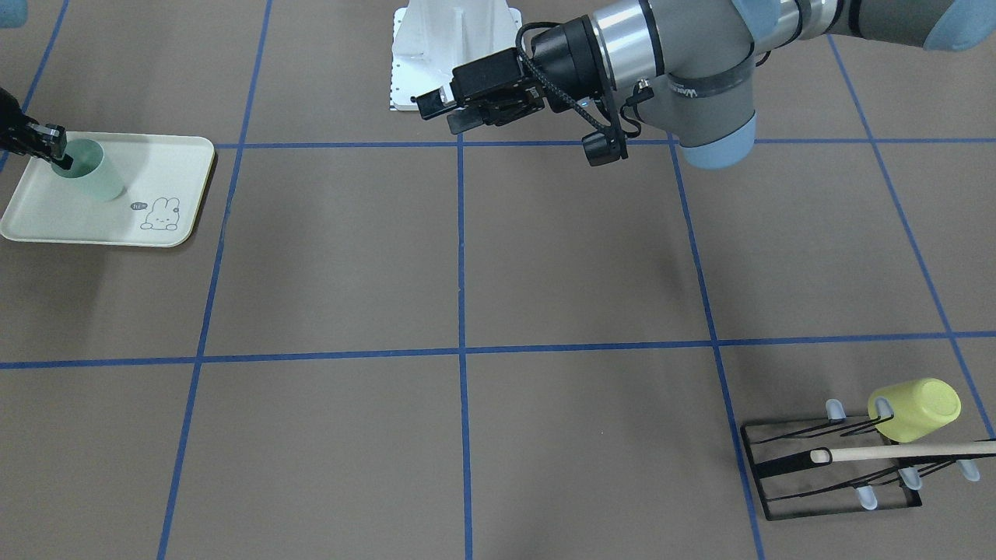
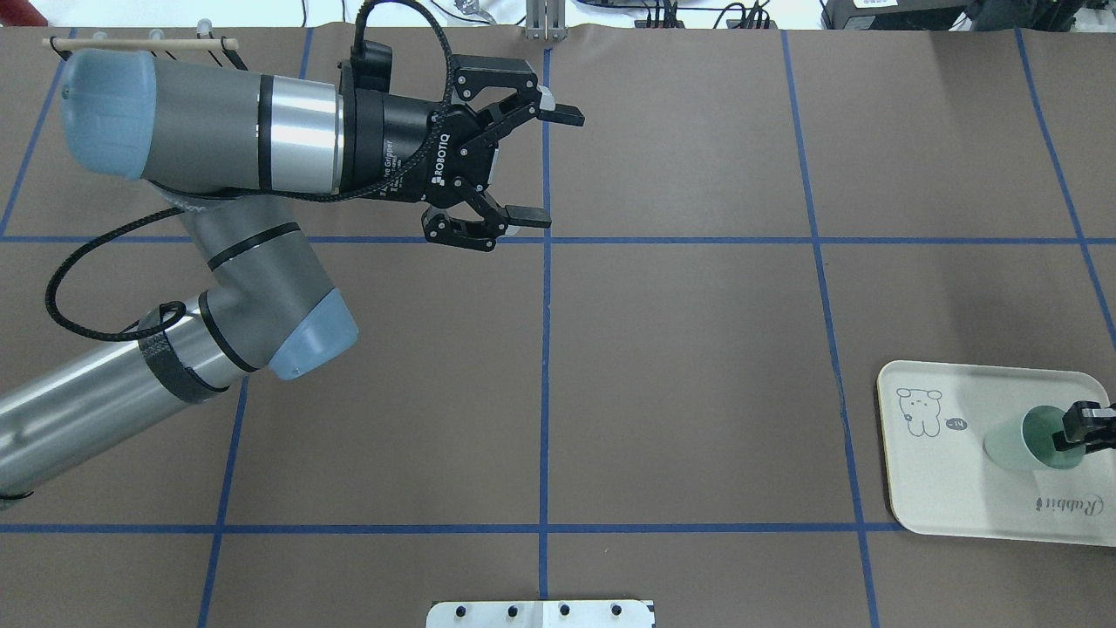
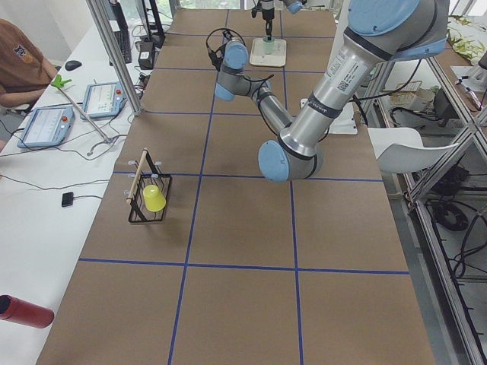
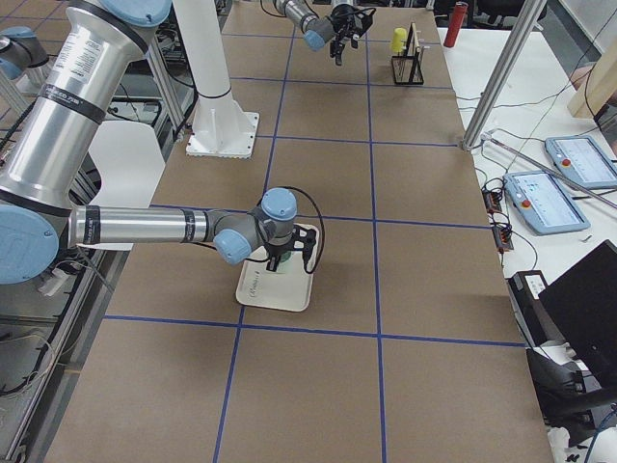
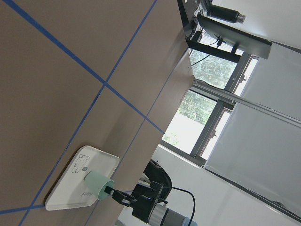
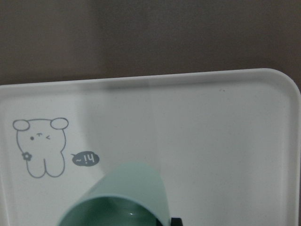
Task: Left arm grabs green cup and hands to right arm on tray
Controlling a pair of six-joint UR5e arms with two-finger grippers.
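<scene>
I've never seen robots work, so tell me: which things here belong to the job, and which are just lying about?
In the job: green cup, upright on the tray, its rim being let go by the right gripper; left gripper, open and empty.
Lying about: yellow cup on the black wire rack; wooden stick across it.

Smooth matt plastic for green cup [image 1: 97, 177]; slightly glossy tray [image 1: 173, 173] (plastic, seemingly); matt brown paper over table [image 1: 576, 257]; brushed metal on left arm [image 2: 296, 131].
</scene>
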